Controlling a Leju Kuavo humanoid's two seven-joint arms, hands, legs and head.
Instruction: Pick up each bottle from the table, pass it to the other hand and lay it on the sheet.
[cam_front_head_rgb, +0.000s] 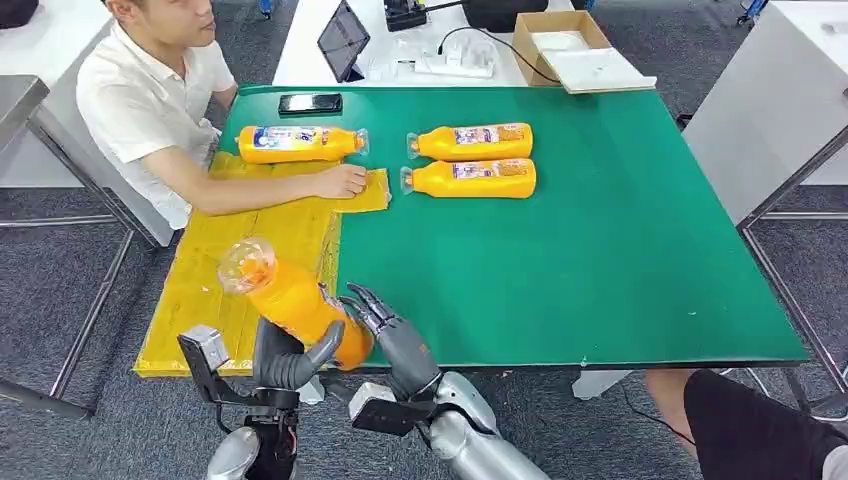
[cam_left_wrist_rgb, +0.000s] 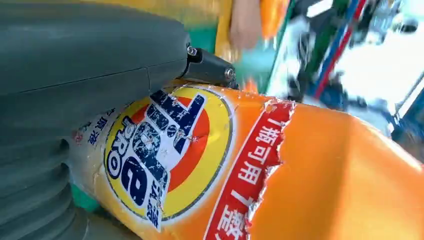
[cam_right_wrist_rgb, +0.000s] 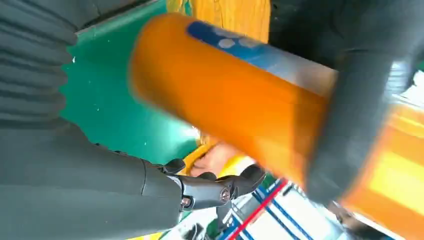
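**Bottle gripped in left hand, right hand open beside it**

Left hand (cam_front_head_rgb: 290, 360) wrapped around the lower body of an orange bottle (cam_front_head_rgb: 290, 298), held tilted above the near edge of the table, clear cap end pointing up and away toward the yellow sheet (cam_front_head_rgb: 215, 270). Same bottle (cam_left_wrist_rgb: 280, 175) seen close in the left wrist view, torn label facing the camera, grey thumb (cam_left_wrist_rgb: 90, 55) pressed over it. Right hand (cam_front_head_rgb: 395, 335) just beside the bottle on its right, fingers spread and holding nothing; contact with the bottle not clear.

Farther out: one bottle (cam_front_head_rgb: 300, 143) lying on the sheet's far end. Two more bottles (cam_front_head_rgb: 470, 141) and (cam_front_head_rgb: 470, 178) lying side by side on the green table (cam_front_head_rgb: 600, 250), off the sheet. A person's hand (cam_front_head_rgb: 340, 181) resting on the sheet's corner. A dark phone (cam_front_head_rgb: 310, 103) at the far table edge.
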